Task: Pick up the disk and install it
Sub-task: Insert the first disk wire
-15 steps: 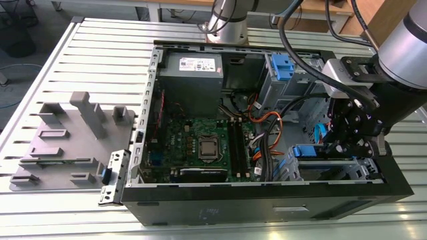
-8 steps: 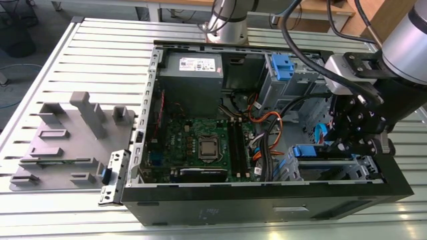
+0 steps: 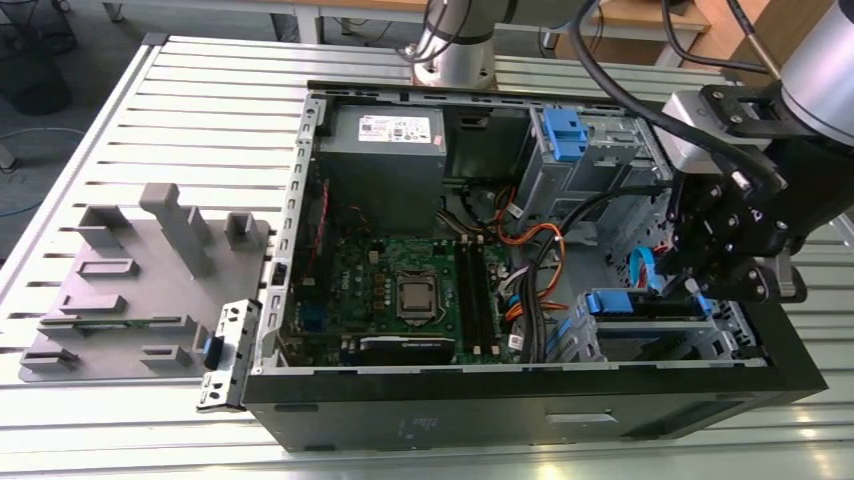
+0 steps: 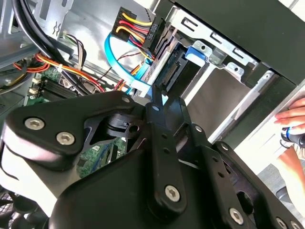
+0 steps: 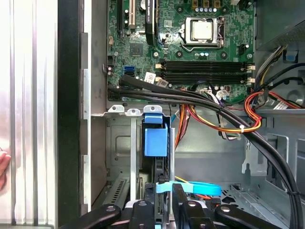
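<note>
**Disk sitting in the lower bay, claw pinched on it**

So the open computer case [image 3: 534, 390] is lying on its side on the slatted metal bench [image 3: 200, 100]. The arm comes in from the exterior view's right and reaches down into the near corner of the case. The claw [image 3: 694, 288] is down at the small bay there.

The disk [image 5: 156, 143] stands on edge in that bay, between two thin metal rails. Its blue plastic frame faces up at the first wrist view. In the exterior view you can spot the same blue frame [image 3: 621, 302] just beside the claw. The claw is drawn in narrow, with one black finger [image 5: 143, 212] on each side of the disk's edge, so it looks clamped on it. I can't tell how far the disk is seated.

A flat light-blue cable [image 5: 200, 187] crosses right by the fingers. A bundle of black cables [image 5: 190, 98] and some orange and red wires [image 5: 248, 114] run between the bay and the circuit board [image 3: 414, 290].

Elsewhere in the case, the grey power supply [image 3: 387, 150] sits at the far side. Next to it is a metal drive cage with a blue handle [image 3: 565, 135]. A grey plastic holder [image 3: 134, 270] sits on the bench, off to the exterior view's left of the case.

A person's hand [image 4: 294, 117] is outside the case wall in the second wrist view.
</note>
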{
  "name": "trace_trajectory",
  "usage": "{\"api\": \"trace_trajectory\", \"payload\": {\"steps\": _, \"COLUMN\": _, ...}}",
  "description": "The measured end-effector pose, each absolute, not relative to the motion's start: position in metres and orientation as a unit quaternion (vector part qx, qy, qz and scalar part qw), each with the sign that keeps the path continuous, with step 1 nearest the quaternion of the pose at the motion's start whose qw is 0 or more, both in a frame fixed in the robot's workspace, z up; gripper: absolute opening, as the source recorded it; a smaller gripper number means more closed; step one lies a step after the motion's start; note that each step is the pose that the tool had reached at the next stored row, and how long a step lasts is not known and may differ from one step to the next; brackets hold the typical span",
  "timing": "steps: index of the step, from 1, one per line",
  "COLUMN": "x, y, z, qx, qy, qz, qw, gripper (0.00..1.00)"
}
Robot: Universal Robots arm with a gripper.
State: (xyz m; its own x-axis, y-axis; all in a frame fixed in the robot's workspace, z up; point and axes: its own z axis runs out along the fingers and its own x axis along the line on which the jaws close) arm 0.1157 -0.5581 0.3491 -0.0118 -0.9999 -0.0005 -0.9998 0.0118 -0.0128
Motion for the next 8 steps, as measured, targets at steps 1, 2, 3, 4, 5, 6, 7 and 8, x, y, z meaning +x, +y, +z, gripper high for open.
{"api": "trace_trajectory", "payload": {"steps": 1, "x": 0.1157, "y": -0.558, "z": 0.3502, "qx": -0.703, "qy": 0.711, "qz": -0.004, "qw": 0.005, "gripper": 0.29}}
{"api": "trace_trajectory", "payload": {"steps": 2, "x": 0.1157, "y": -0.558, "z": 0.3513, "qx": -0.703, "qy": 0.711, "qz": -0.004, "qw": 0.005, "gripper": 0.29}}
{"api": "trace_trajectory", "payload": {"steps": 3, "x": 0.1157, "y": -0.558, "z": 0.3524, "qx": -0.703, "qy": 0.711, "qz": -0.004, "qw": 0.005, "gripper": 0.29}}
{"api": "trace_trajectory", "payload": {"steps": 4, "x": 0.1157, "y": -0.5581, "z": 0.3527, "qx": -0.703, "qy": 0.711, "qz": -0.004, "qw": 0.005, "gripper": 0.29}}
{"api": "trace_trajectory", "payload": {"steps": 5, "x": 0.1157, "y": -0.5581, "z": 0.3527, "qx": -0.703, "qy": 0.711, "qz": -0.004, "qw": 0.005, "gripper": 0.29}}
{"api": "trace_trajectory", "payload": {"steps": 6, "x": 0.1157, "y": -0.558, "z": 0.3527, "qx": -0.703, "qy": 0.711, "qz": -0.004, "qw": 0.005, "gripper": 0.29}}
{"api": "trace_trajectory", "payload": {"steps": 7, "x": 0.1157, "y": -0.5581, "z": 0.3528, "qx": -0.703, "qy": 0.711, "qz": -0.004, "qw": 0.005, "gripper": 0.29}}
{"api": "trace_trajectory", "payload": {"steps": 8, "x": 0.1157, "y": -0.5581, "z": 0.353, "qx": -0.703, "qy": 0.711, "qz": -0.004, "qw": 0.005, "gripper": 0.29}}
